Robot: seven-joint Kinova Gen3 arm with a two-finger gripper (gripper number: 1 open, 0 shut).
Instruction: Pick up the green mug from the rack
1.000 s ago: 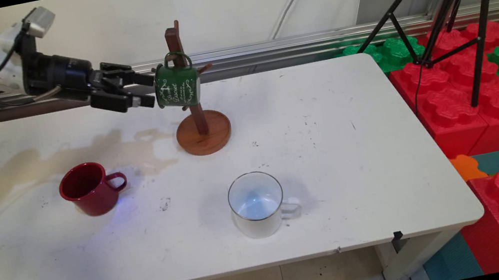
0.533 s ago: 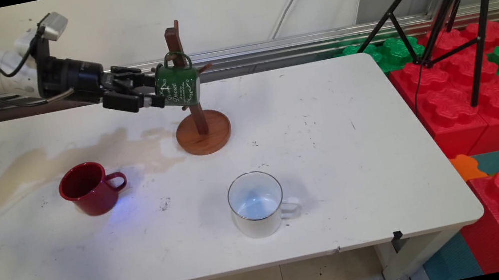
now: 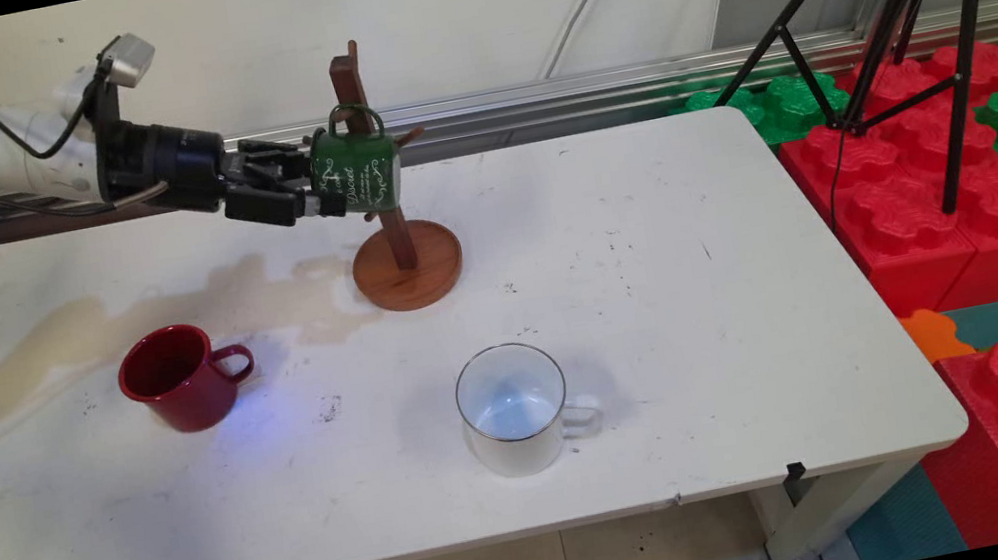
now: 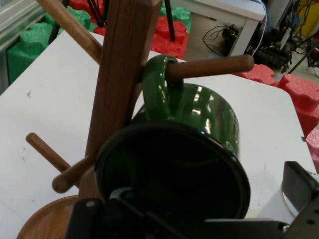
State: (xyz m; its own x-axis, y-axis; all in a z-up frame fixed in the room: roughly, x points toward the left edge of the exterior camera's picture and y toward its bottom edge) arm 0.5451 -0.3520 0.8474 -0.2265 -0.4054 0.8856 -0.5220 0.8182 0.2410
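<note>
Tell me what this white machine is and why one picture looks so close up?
It's a robot arm, and the black end effector at its tip works like its hand. One picture comes from a camera above the white table. The close-up comes from a camera on the hand itself, so it sees what the hand points at. There, a green mug hangs by its handle on a peg of the wooden mug stand, and the hand is right at the mug's open mouth. I can't tell if it grips it. A red mug and a white mug stand on the table.
</note>
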